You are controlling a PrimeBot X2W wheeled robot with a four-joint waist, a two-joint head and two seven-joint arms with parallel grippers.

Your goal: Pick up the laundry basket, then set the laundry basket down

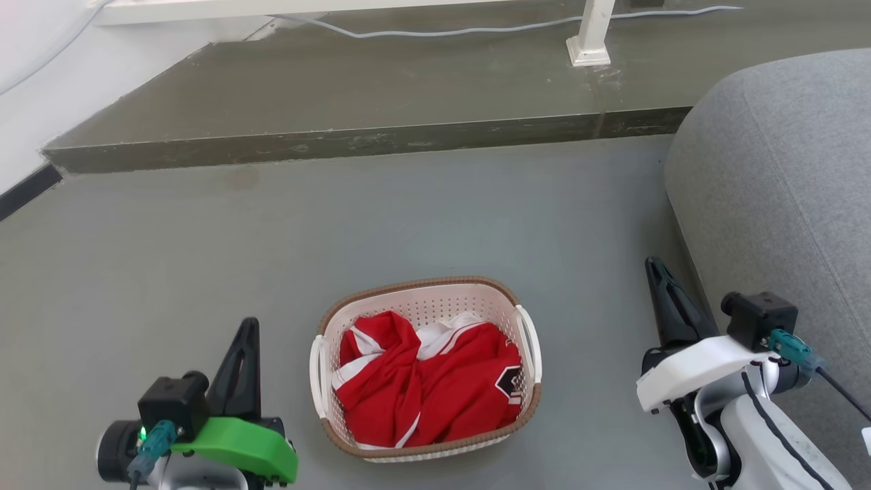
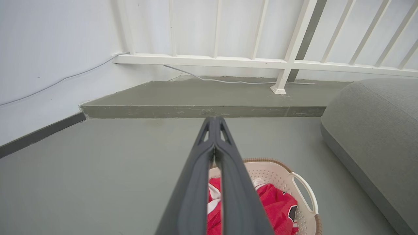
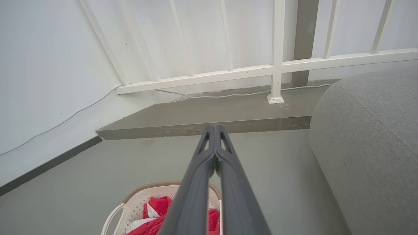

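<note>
The laundry basket [image 1: 415, 292] stands on the grey floor at the lower middle of the head view, cream-white and perforated, with a brown rim and white side handles. Red and white clothes [image 1: 425, 384] fill it. My left gripper [image 1: 249, 325] is shut, off the basket's left side, touching nothing. My right gripper [image 1: 655, 265] is shut too, off the basket's right side near the sofa. In the left wrist view the left gripper [image 2: 214, 120] hangs above the basket [image 2: 277, 173]. In the right wrist view the right gripper [image 3: 215, 128] rises over the basket [image 3: 137, 199].
A grey sofa [image 1: 782, 190] fills the right side, close to my right arm. A raised concrete step [image 1: 354, 139] crosses the floor ahead, with a white railing post [image 1: 590, 34] and a cable [image 1: 476, 28] on it. A white wall [image 1: 41, 82] stands at the left.
</note>
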